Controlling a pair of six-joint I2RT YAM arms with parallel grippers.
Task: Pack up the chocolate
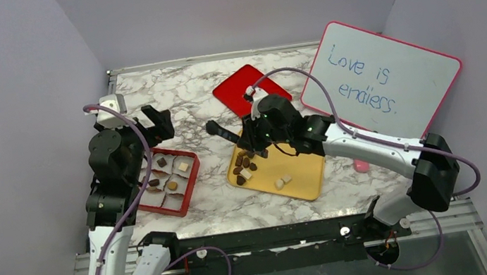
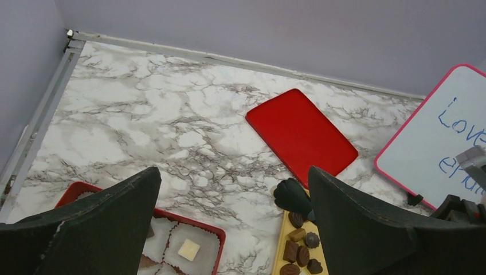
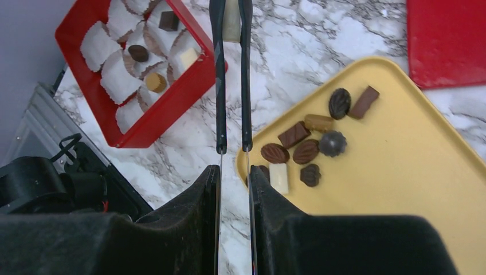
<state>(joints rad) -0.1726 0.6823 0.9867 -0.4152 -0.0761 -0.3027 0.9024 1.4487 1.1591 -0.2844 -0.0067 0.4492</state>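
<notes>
The right jaws are clenching a pair of black tongs (image 3: 218,86), and the tongs' tips are pinching a cream-white chocolate (image 3: 231,23) over the marble bench (image 3: 321,51), just beside the red box (image 3: 143,134). Inside that box, packed chocolates (image 3: 138,53) are sitting in paper cups (image 3: 97,48): dark, tan and white. Loose chocolates (image 3: 305,152), mostly brown, are lying on the yellow tray (image 3: 401,189) near its box-side end. The left jaws are hanging released and wide, grasping nothing, above the box's far side. A red lid (image 2: 301,134) and a whiteboard (image 1: 382,80) are resting farther back.
</notes>
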